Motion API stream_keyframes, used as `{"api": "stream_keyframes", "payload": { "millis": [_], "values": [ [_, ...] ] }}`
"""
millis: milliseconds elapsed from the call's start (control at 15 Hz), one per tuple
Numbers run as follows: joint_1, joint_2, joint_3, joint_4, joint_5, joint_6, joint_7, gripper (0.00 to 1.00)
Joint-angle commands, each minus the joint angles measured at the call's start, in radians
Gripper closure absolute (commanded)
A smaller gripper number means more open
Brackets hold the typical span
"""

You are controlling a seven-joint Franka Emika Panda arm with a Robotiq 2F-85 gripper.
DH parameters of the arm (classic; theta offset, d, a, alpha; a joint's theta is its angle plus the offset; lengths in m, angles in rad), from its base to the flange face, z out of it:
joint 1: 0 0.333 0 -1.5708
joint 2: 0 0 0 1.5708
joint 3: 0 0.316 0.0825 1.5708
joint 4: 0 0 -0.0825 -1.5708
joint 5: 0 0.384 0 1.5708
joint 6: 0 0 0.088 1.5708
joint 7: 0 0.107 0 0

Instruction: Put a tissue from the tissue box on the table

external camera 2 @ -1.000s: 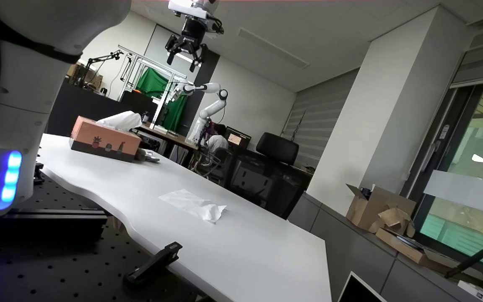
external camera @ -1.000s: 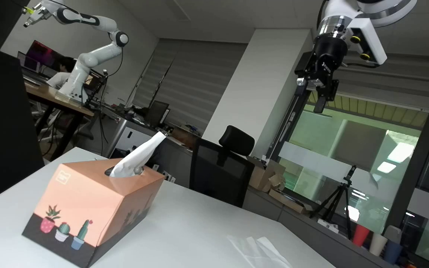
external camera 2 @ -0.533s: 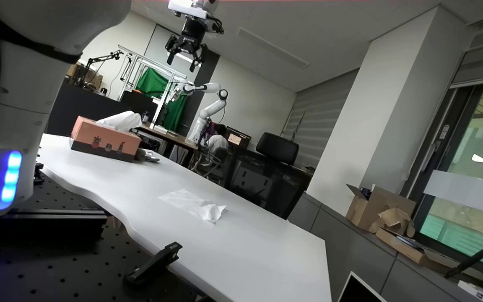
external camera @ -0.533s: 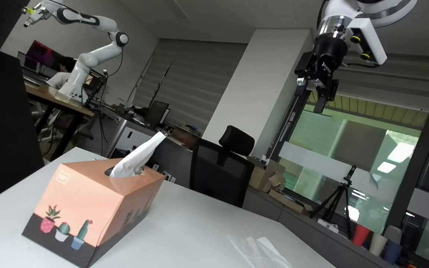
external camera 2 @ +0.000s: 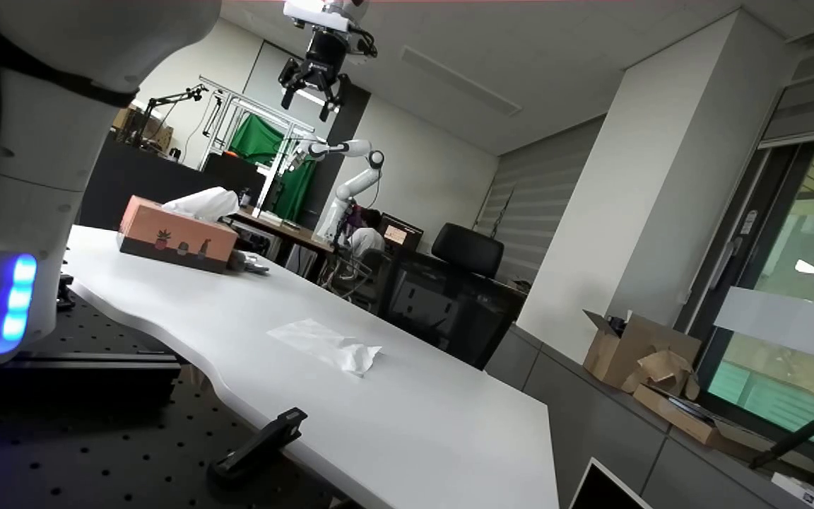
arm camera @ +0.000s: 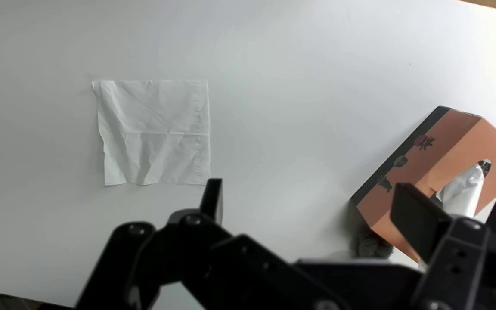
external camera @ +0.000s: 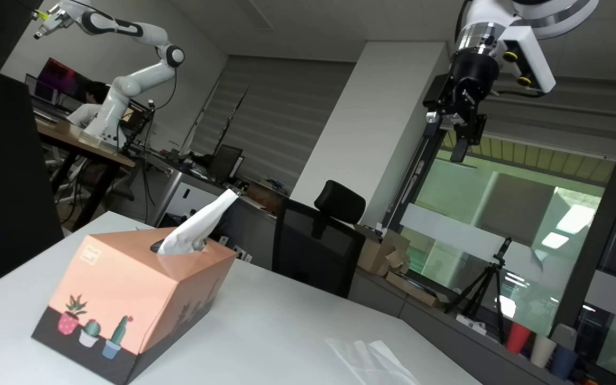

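The salmon-pink tissue box (external camera: 121, 283) stands on the pale table (external camera: 270, 326); the box also shows in the wrist view (arm camera: 437, 146). A white sheet (external camera: 195, 224) sticks up from its top slot. A white creased tissue (arm camera: 157, 133) lies spread on the table, apart from the box; it also shows in both exterior views (external camera 2: 326, 346) (external camera: 369, 363). My gripper (external camera 2: 307, 106) is high above the table, touching nothing. In the wrist view the gripper's fingers (arm camera: 310, 193) are wide apart with nothing between them. One finger overlaps the box in that view and hides part of it.
A small dark grey object (external camera 2: 246, 261) sits against the box's end; it shows fuzzy in the wrist view (arm camera: 375, 247). A black clamp (external camera 2: 258, 445) grips the table's edge. A black chair (external camera: 313, 251) stands behind the table. Another robot arm (external camera: 137, 80) is in the background.
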Motion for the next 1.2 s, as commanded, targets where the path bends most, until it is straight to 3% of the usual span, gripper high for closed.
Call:
{"api": "stream_keyframes", "payload": {
  "millis": [0, 200, 533, 667, 933, 1133],
  "values": [
    [0.01, 0.001, -0.008, 0.002, -0.002, -0.002, 0.002, 0.0],
    [0.005, 0.026, 0.004, 0.014, -0.033, 0.015, 0.041, 0.0],
    [0.006, 0.204, 0.016, 0.12, -0.07, 0.035, 0.123, 0.0],
    [0.014, 0.273, 0.012, 0.153, -0.044, 0.057, 0.165, 0.0],
    [0.059, 0.382, 0.023, 0.178, 0.031, 0.214, 0.306, 0.0],
    [0.1, 0.461, 0.032, 0.211, 0.107, 0.303, 0.34, 0.0]
  ]
}}
